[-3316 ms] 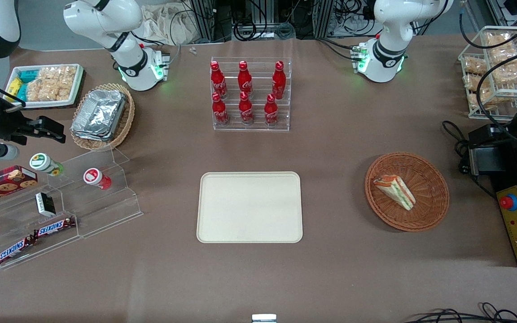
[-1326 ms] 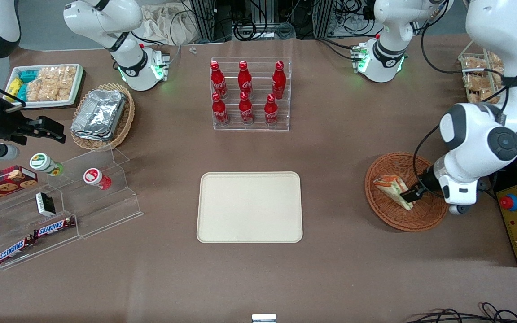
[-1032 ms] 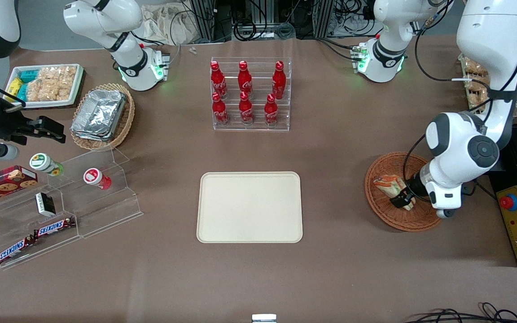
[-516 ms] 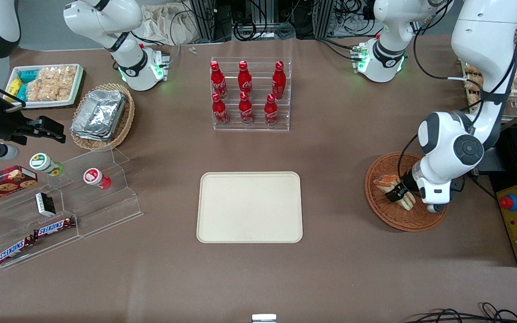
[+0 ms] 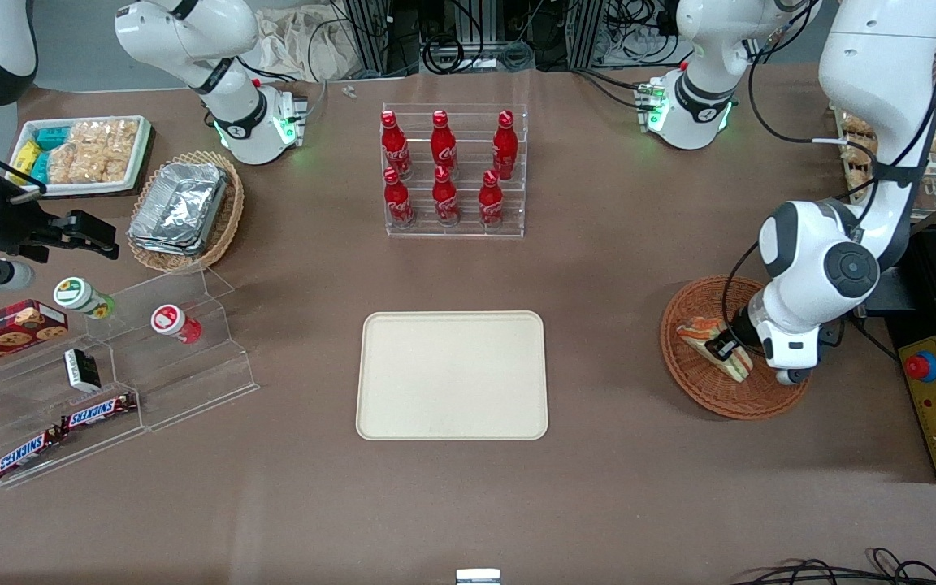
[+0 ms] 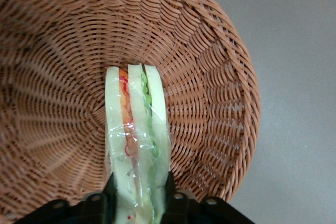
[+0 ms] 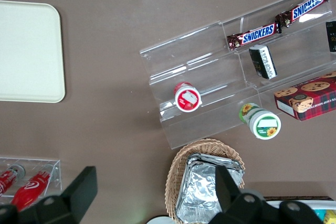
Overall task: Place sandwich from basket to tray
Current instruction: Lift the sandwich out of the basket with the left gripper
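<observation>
Nearest the front camera, at the lower centre of the frame, the cream tray [image 5: 452, 375] lies flat on the brown tabletop [image 5: 598, 487] with nothing on it. In the lower-left part of the frame a clear stepped display stand [image 5: 159, 366] carries two Snickers bars [image 5: 62, 431], a box of cookies [image 5: 5, 329] and two small lidded cups [image 5: 175, 322].

At the right of the frame, level with the tray and well apart from it, sits the round reddish-brown basket [image 5: 699, 390]. The sandwich [image 5: 699, 333] lies inside it, still wrapped in clear film. The tool [image 5: 724, 349] is down in the basket and clenched on the sandwich; the wrist view shows its two dark fingers [image 6: 107, 203] pressed against the outer bread slices, one on each side, with the wedge's narrow end [image 6: 137, 77] pointing away across the basket's woven floor [image 6: 63, 77].

Farther from the camera, at upper centre, six red cola bottles [image 5: 444, 166] stand in a clear rack [image 5: 513, 227]. At upper left a tan oval basket [image 5: 224, 219] holds foil containers [image 5: 179, 203], beside a white tray of packaged snacks [image 5: 82, 150].
</observation>
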You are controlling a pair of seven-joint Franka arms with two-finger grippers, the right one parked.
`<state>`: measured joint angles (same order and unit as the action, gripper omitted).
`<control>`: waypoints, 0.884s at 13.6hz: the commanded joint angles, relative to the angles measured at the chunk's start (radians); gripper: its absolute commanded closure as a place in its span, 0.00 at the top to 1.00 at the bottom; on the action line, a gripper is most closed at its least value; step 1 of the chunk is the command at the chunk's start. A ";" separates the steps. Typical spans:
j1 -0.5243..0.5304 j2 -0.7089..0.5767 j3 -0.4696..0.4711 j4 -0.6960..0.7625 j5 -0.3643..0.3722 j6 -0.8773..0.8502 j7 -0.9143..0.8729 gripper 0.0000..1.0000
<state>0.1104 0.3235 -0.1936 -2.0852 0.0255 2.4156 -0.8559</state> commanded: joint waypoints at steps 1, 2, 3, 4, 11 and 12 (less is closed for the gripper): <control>-0.005 -0.084 -0.004 0.037 0.019 -0.128 -0.012 0.00; -0.008 -0.110 -0.004 0.066 0.016 -0.180 -0.014 0.00; -0.012 -0.138 -0.007 0.107 0.014 -0.238 -0.012 0.00; -0.012 -0.159 -0.024 0.164 0.011 -0.304 -0.012 0.00; -0.020 -0.095 -0.093 0.588 0.004 -0.733 0.061 0.00; -0.018 -0.080 -0.121 0.588 0.001 -0.713 0.067 0.00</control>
<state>0.0946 0.1618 -0.2736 -1.5595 0.0261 1.7091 -0.8047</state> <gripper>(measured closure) 0.850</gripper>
